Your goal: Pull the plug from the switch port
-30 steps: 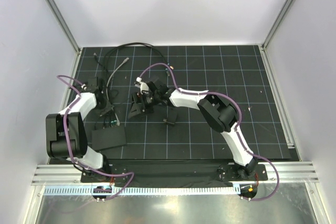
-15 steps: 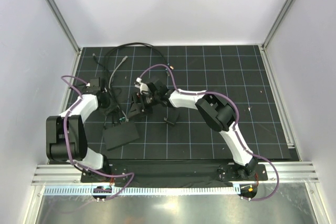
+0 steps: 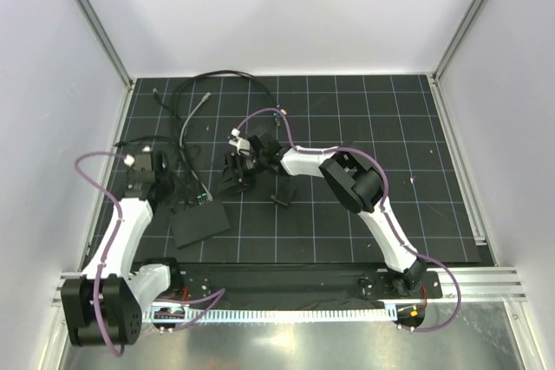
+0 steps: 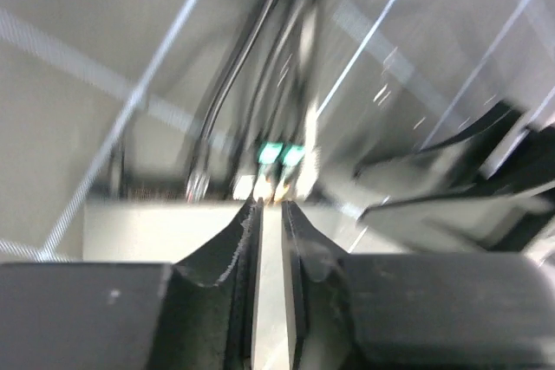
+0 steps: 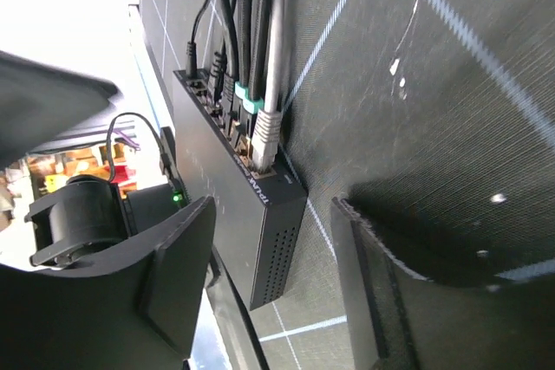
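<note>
The switch [image 3: 201,224] is a flat black box lying at an angle on the mat at the left. Several cables run from its far edge, where the ports [image 3: 198,200] are. In the right wrist view the switch [image 5: 227,192] shows a grey plug [image 5: 267,134] and green-booted plugs [image 5: 246,101] seated in its ports. My left gripper [image 3: 178,186] is just left of the plugs. In its blurred wrist view the jaws [image 4: 271,214] stand almost together with nothing between them, and green plugs [image 4: 280,153] lie just ahead. My right gripper [image 3: 235,177] is open and empty beside the switch, its fingers [image 5: 178,266] spread wide.
Loose black and grey cables [image 3: 201,93] loop over the back left of the mat. White walls with metal rails enclose the mat on three sides.
The switch turned, its right end swinging toward the back. My left arm dropped its elbow and shifted left, with the gripper still near the plugs. The right gripper hardly moved.
</note>
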`<action>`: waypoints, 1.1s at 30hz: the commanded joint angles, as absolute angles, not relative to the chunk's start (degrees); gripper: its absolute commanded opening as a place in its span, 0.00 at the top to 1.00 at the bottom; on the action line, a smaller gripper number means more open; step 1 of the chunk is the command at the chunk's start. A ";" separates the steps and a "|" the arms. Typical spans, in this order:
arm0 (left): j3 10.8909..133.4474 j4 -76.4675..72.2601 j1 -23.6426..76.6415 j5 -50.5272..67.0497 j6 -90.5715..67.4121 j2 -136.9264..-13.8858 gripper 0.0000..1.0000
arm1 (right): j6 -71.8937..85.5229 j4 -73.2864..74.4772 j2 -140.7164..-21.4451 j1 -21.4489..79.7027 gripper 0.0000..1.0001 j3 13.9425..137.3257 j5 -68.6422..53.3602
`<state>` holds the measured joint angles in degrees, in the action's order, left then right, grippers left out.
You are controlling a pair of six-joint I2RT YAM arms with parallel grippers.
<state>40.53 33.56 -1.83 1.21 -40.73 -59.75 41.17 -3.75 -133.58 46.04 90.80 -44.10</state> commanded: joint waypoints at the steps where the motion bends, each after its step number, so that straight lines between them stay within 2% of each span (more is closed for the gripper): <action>1: 33.78 37.88 -1.41 6.15 -48.41 -54.42 0.83 | 44.20 -7.82 -133.07 47.19 0.38 88.95 -45.35; 7: 30.06 39.98 2.37 3.61 -56.60 -43.86 0.82 | 47.89 -11.68 -130.87 51.76 0.39 84.38 -45.09; 9: 30.93 42.53 2.46 0.89 -57.83 -43.68 0.79 | 50.17 -15.80 -129.91 52.56 0.40 81.22 -44.30; 15: 32.08 46.58 2.46 0.79 -59.76 -47.72 0.79 | 55.38 -23.65 -126.39 53.18 0.40 75.50 -43.16; 21: 33.31 50.27 2.81 -4.48 -61.17 -47.90 0.81 | 43.26 -8.64 -127.61 48.44 0.39 83.30 -43.15; 26: 33.13 50.45 2.90 -6.07 -62.23 -50.00 0.83 | 31.31 9.45 -133.41 46.67 0.42 99.21 -48.77; 28: 33.13 50.36 2.90 -6.24 -62.40 -50.97 0.85 | 29.01 12.91 -137.19 46.67 0.43 105.34 -52.28; 33: 33.13 51.06 2.99 -9.22 -63.01 -53.35 0.86 | 29.45 13.18 -142.54 47.28 0.44 110.56 -55.02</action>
